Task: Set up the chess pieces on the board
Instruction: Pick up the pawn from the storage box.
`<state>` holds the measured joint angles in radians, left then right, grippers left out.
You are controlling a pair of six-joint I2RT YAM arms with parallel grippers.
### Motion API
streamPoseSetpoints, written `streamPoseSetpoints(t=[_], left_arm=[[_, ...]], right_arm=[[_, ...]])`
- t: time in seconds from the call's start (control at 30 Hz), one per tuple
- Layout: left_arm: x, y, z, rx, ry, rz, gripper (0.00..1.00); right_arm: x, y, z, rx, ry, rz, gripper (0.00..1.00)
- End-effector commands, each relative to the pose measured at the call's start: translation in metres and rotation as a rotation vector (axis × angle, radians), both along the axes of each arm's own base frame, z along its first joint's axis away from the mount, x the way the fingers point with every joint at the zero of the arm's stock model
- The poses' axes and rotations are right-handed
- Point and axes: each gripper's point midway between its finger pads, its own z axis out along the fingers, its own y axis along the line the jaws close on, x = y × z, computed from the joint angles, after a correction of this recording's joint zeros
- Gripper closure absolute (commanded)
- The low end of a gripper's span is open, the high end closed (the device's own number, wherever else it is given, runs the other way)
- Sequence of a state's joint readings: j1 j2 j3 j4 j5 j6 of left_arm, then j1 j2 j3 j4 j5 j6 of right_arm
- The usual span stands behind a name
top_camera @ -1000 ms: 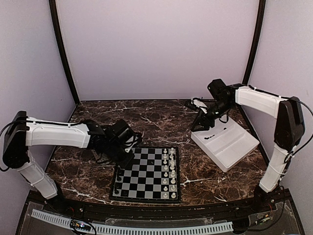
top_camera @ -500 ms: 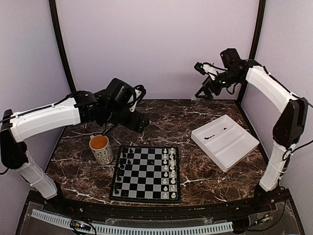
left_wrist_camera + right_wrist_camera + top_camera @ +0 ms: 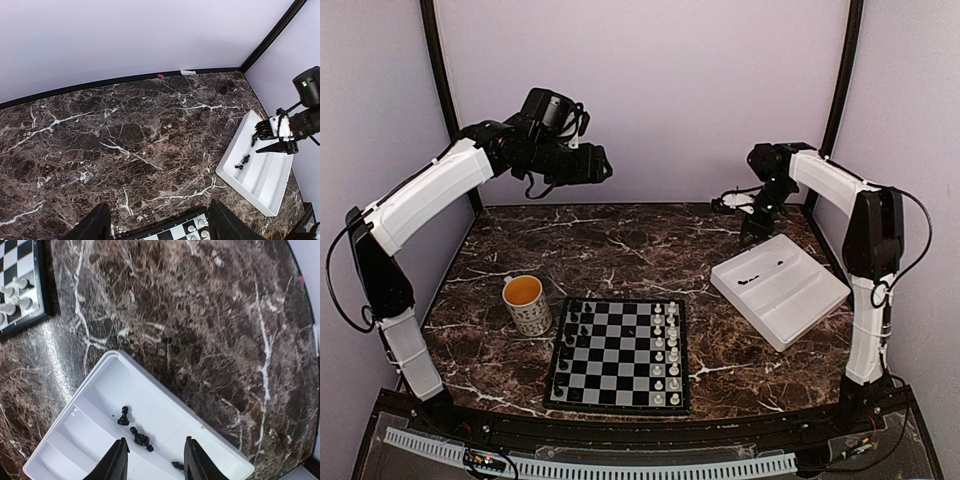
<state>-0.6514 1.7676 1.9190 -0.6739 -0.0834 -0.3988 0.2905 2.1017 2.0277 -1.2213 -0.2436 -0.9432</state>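
Nearest you, in the lower middle of the overhead view, the board (image 3: 615, 352) lies flat on the marble table (image 3: 650, 250). The white pieces (image 3: 665, 340) stand in 2 files along its right side, and about a dozen black chess pieces (image 3: 570, 316) stand on its left side. They are too small from above to count surely. Just off the board's upper left corner stands the mug (image 3: 528, 305), apart from it. At the right of the frame sits the white tray (image 3: 810, 300), and the right wrist view shows at least 3 black pieces lying loose on its floor. The right gripper (image 3: 155, 440) hangs above that tray with its jaws parted and nothing between them. 2 black pieces show below the gap. Farthest off, in the upper left of the overhead frame, the left gripper (image 3: 159, 204) sits high by the back wall, its jaws also apart and empty. So the step in hand looks like fetching the next black piece from the tray. For that, bring the right gripper straight down over 1 piece. Close gently on its body, since it is tiny and may skid or tip on the smooth tray floor. Then carry it to a free square on the board's left side without brushing the pieces that stand there.
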Motion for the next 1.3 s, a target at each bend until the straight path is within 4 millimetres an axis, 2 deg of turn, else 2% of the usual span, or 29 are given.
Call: streamPoseSetpoints(t=[0.0,0.03,0.07,0.2,0.33,0.4,0.47,0.6,0.77,0.87,1.0,1.27], left_arm=[[-0.006,-0.012,0.005,0.030,0.034,-0.089,0.31],[-0.006,-0.010,0.010,0.046,0.029,-0.092,0.31],[-0.004,-0.010,0.005,0.061,0.036,-0.093,0.31],[0.000,-0.007,0.001,0.087,0.040,-0.096,0.31],[0.003,-0.006,-0.009,0.095,0.068,-0.110,0.31],[0.002,-0.006,-0.013,0.095,0.085,-0.127,0.31],[0.002,-0.005,-0.016,0.100,0.096,-0.133,0.31],[0.003,-0.002,-0.023,0.112,0.112,-0.135,0.31],[0.006,-0.004,-0.021,0.102,0.104,-0.141,0.31],[0.007,-0.005,-0.020,0.096,0.100,-0.146,0.31],[0.006,-0.005,-0.023,0.099,0.108,-0.150,0.31],[0.005,-0.005,-0.025,0.107,0.111,-0.161,0.31]], right_arm=[[-0.014,-0.024,-0.038,-0.160,0.074,0.096,0.62],[-0.015,-0.025,-0.043,-0.166,0.097,0.090,0.62],[-0.015,-0.024,-0.047,-0.170,0.116,0.080,0.63],[0.011,-0.033,-0.050,-0.175,0.132,-0.025,0.66],[0.031,-0.062,-0.059,-0.229,0.133,-0.087,0.67],[0.031,-0.075,-0.066,-0.259,0.145,-0.088,0.67],[0.027,-0.080,-0.070,-0.270,0.169,-0.074,0.67],[0.013,-0.071,-0.070,-0.248,0.193,-0.024,0.65],[-0.014,-0.045,-0.077,-0.205,0.275,-0.039,0.61],[-0.022,-0.033,-0.080,-0.192,0.307,-0.067,0.60],[-0.023,-0.026,-0.084,-0.180,0.326,-0.097,0.59],[-0.049,-0.018,-0.102,-0.225,0.403,-0.075,0.57]])
